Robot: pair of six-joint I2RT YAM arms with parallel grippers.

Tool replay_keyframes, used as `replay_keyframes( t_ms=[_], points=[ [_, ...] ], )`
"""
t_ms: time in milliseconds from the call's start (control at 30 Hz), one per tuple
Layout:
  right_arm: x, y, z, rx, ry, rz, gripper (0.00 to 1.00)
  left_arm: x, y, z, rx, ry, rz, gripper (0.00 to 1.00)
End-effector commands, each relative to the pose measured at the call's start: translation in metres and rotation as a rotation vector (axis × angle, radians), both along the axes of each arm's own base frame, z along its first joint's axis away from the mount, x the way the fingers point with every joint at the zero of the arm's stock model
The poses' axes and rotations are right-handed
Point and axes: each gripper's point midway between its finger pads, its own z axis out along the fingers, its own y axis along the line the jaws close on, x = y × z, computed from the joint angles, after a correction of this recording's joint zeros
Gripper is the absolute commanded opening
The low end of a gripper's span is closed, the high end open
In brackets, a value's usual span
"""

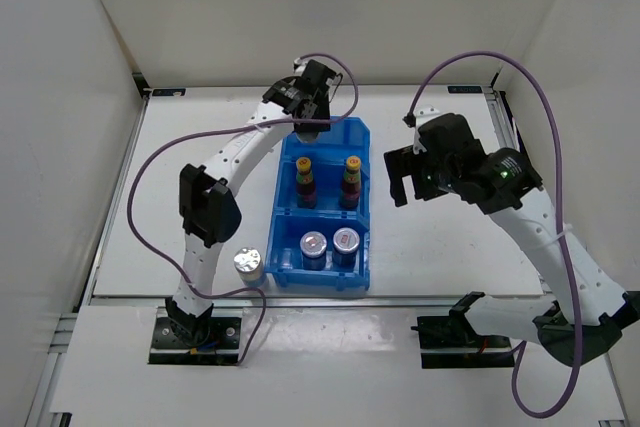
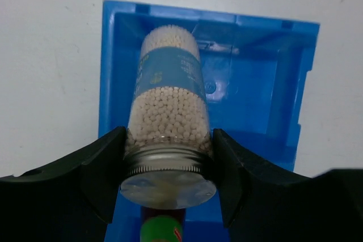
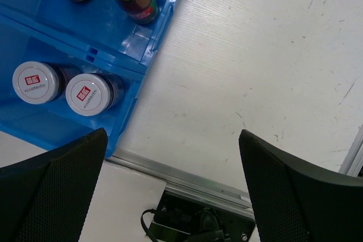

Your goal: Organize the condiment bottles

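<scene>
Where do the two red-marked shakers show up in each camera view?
Top external: red-marked shakers side by side in the bin's near compartment, centre of the picture.
Left wrist: not in view.
Right wrist: at the left edge, mid-height, in the same compartment.
Shared landmark: the blue bin, which is in all three views.

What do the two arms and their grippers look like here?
The left arm and right arm have white links, black joints and a looping purple cable each. The right wrist shows a green light. The left gripper has smooth black fingers; the right gripper has black, mesh-textured ones.
</scene>
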Motion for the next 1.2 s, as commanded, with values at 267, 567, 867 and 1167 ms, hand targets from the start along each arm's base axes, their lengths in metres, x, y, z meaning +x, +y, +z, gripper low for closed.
replay_keyframes(
  t_ms=[267,567,867,1167],
  points=[
    [0.009,0.010,0.009,-0.015,-0.012,0.067,1.00,-0.007,0.019,-0.016,0.032,0.027,0.111,0.11],
    [0.007,0.015,0.007,-0.002,-0.003,0.095,1.00,-0.005,0.014,-0.049,0.040,0.103,0.082,0.58],
    [0.004,0.017,0.001,0.005,0.014,0.110,1.00,0.008,0.044,-0.035,0.022,0.092,0.111,1.00],
    [0.010,0.024,0.000,-0.006,0.015,0.149,1.00,0.002,0.093,0.063,0.017,-0.104,0.168,1.00]
  ],
)
